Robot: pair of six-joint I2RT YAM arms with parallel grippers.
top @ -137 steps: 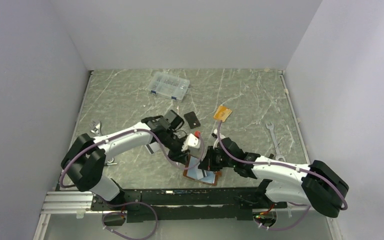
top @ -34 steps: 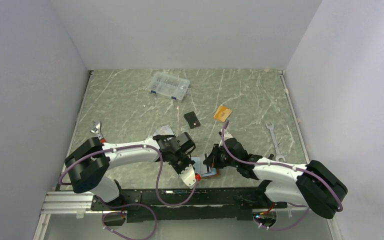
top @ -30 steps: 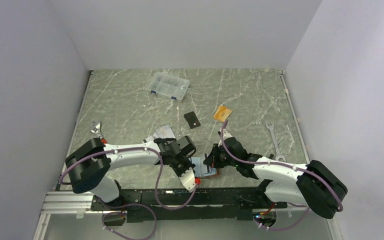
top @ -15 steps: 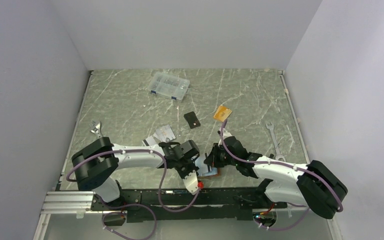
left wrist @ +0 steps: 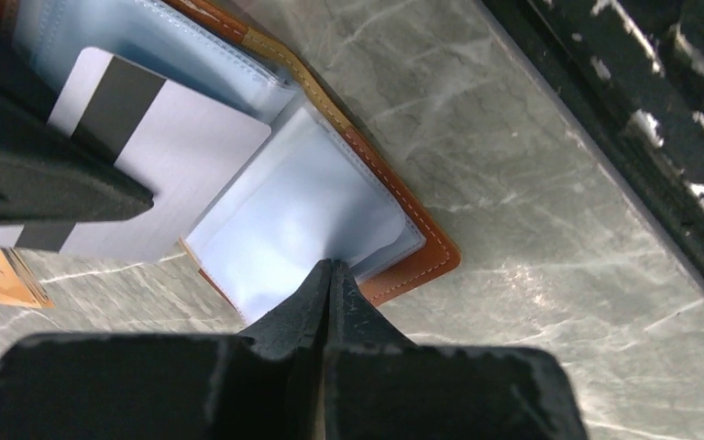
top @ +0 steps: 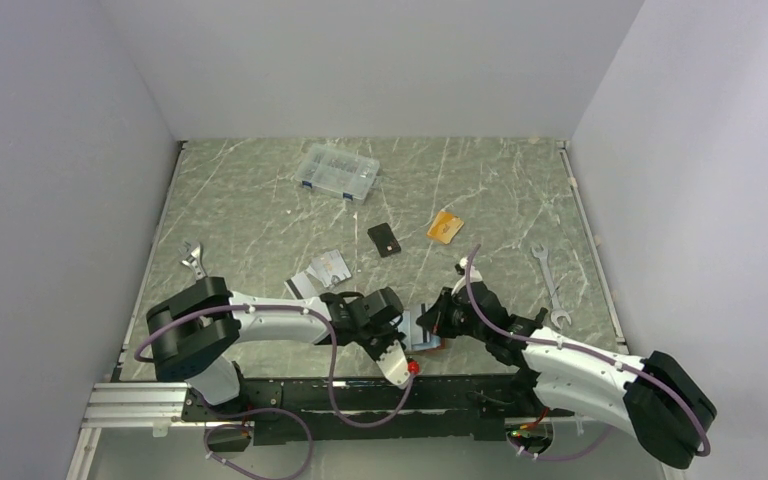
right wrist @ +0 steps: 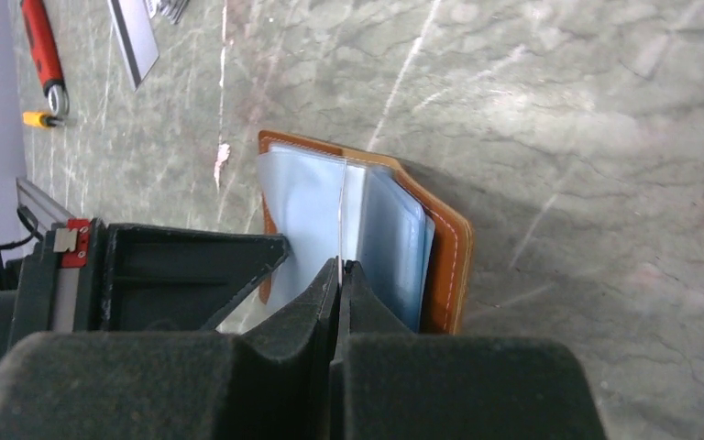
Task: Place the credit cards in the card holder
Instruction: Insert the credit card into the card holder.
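Observation:
The brown card holder (top: 426, 341) lies open near the table's front edge, its clear sleeves fanned up. My left gripper (top: 408, 336) is shut on the edge of one clear sleeve; in the left wrist view its jaws meet at that gripper's tip (left wrist: 330, 267), beside the holder's brown corner (left wrist: 426, 261). My right gripper (top: 430, 324) is shut on a silver-grey credit card (left wrist: 192, 156) with a dark stripe, standing on edge among the sleeves (right wrist: 341, 215). An orange card (top: 445, 227) and silver-grey cards (top: 318, 272) lie on the table.
A clear compartment box (top: 338, 172) stands at the back. A small black rectangle (top: 384, 239) lies mid-table. Wrenches lie at the right (top: 547, 272) and left (top: 193, 260). A red-handled tool (right wrist: 41, 46) lies near the loose cards. The black base rail (top: 360, 392) runs just in front of the holder.
My left gripper has slid right and nearer, onto the holder's sleeve. The right arm's elbow has swung out to the right while its gripper stays at the holder with the card.

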